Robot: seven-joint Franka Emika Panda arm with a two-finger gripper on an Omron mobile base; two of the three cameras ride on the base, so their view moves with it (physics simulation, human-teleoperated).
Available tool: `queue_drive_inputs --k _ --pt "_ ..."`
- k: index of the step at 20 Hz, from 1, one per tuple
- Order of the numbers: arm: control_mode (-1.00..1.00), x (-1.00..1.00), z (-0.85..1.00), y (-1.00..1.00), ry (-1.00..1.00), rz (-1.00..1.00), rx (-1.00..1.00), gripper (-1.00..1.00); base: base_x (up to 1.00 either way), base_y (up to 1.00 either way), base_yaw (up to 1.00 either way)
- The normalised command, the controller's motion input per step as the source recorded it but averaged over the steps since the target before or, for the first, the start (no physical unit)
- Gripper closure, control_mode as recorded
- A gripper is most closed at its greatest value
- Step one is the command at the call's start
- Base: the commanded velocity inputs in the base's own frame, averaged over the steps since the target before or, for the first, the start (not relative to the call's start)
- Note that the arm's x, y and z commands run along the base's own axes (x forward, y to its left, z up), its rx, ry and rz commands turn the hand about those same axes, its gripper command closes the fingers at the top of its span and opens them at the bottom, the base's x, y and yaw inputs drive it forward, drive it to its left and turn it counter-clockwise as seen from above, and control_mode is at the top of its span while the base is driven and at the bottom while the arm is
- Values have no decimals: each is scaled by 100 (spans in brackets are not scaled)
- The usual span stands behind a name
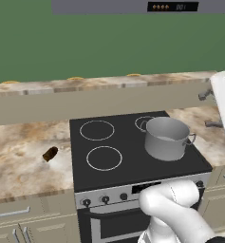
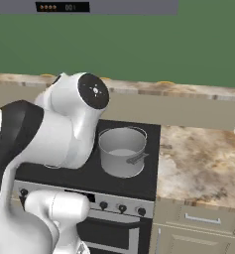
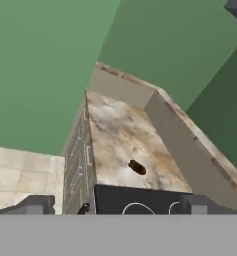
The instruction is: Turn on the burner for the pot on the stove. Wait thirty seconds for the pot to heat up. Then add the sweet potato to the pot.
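The pot (image 1: 167,137), a grey brushed-steel vessel with two small loop handles, stands upright on the stove (image 1: 128,161), over the front right burner ring of the black glass top; in the right base view the same pot (image 2: 122,151) sits toward the right edge of the cooking surface, near the front. Three further white rings are visible on the glass, all uncovered: two to the left of the pot and one partly hidden behind it. Black knobs (image 1: 104,199) line the steel front panel below the glass.

The sweet potato (image 1: 50,154), a small dark brown oblong, lies on the marbled tabletop (image 1: 19,161) to the left of the stove, well apart from the pot and clear of the glass edge. In the hand view the sweet potato (image 3: 137,167) rests on the same tabletop, beyond the stove's corner.

The pincer (image 3: 115,206) appears at the bottom of the hand view, its two dark finger tips (image 3: 37,204) spread wide apart, released, with nothing between them. It looks along the tabletop from above the stove, short of the sweet potato and not touching it.

A raised ledge (image 1: 99,97) backs the tabletop, with a green wall (image 1: 109,42) behind it. Pale cabinet drawers (image 2: 203,223) flank the stove.
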Motion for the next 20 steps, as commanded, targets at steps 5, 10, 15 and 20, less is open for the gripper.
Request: queue_drive_inputs --k 5,10,15,20 --pt "-100 22 8 58 60 -40 -4 -100 0 0 0" --pt "-100 32 -6 26 79 -50 0 -100 0 0 0" --pt "-100 11 -52 55 64 -55 0 -100 0 0 0" --pt "-100 0 -50 74 40 -57 0 -100 0 0 0"
